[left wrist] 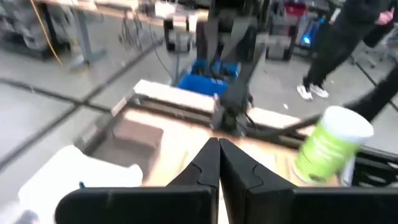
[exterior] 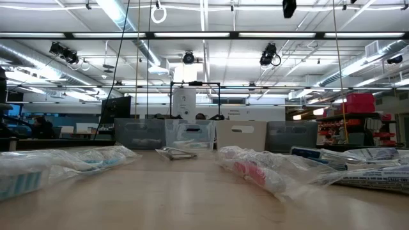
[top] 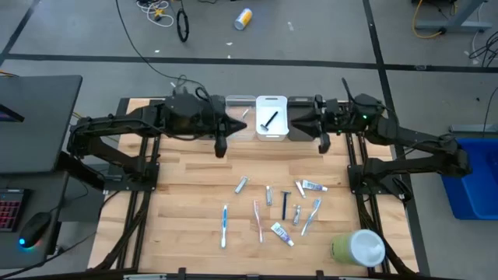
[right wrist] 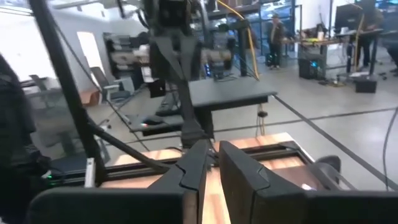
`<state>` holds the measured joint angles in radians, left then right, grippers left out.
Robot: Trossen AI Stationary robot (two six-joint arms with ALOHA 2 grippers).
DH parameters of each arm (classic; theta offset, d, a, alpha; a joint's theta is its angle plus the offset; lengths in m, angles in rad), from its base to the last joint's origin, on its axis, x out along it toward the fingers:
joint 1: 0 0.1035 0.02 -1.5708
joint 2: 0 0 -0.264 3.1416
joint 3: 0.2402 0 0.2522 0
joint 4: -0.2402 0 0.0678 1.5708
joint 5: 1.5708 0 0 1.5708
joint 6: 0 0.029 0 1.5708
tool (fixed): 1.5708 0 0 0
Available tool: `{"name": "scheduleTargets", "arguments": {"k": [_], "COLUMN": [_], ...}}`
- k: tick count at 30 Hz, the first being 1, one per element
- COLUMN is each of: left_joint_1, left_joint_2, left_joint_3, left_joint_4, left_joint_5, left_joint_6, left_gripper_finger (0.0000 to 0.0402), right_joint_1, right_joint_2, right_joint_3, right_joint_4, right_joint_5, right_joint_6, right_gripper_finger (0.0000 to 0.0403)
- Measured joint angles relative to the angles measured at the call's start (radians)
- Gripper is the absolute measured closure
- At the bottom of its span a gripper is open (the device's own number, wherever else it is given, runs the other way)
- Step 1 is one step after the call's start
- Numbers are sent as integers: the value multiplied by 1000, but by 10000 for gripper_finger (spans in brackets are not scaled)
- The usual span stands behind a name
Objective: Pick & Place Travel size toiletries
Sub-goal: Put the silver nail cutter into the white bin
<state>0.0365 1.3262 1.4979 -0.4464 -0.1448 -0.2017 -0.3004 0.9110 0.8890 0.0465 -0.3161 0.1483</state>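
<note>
Overhead, both arms hang at the tabletop's (top: 187,175) far edge: the left pincer (top: 220,147) pressed together and empty, the right pincer (top: 323,143) nearly closed, a thin gap showing, seemingly holding nothing. Toiletries (top: 272,206) (toothbrushes, tubes, razors) lie scattered on the near half, well apart from both. One razor (top: 269,120) rests in a white tray (top: 271,132) between the pincers.

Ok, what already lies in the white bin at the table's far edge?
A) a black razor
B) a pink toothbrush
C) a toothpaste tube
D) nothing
A: in the high view a black razor lies slantwise in the white bin; most of the other toiletries remain on the table.
</note>
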Motion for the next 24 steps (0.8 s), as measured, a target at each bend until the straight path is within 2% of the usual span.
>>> {"name": "scheduleTargets", "arguments": {"k": [5, 9, 13, 24], "left_joint_1": [-70, -109, -137, -161], "left_joint_2": [1, 28, 106, 324], "left_joint_3": [0, -2, -14, -13], "left_joint_4": [-124, -227, -307, -368], "left_joint_5": [-33, -69, -68, -77], "left_joint_6": [-57, -134, -197, -291], "left_gripper_finger": [392, 397, 390, 394], "right_joint_1": [55, 72, 77, 80], "right_joint_2": [-25, -23, -20, -27], "right_joint_3": [0, 0, 0, 0], "right_joint_4": [-29, -29, -30, -52], "right_joint_5": [54, 53, 53, 54], "right_joint_6": [-9, -9, -9, -15], "right_gripper_finger": [360, 359, 360, 360]}}
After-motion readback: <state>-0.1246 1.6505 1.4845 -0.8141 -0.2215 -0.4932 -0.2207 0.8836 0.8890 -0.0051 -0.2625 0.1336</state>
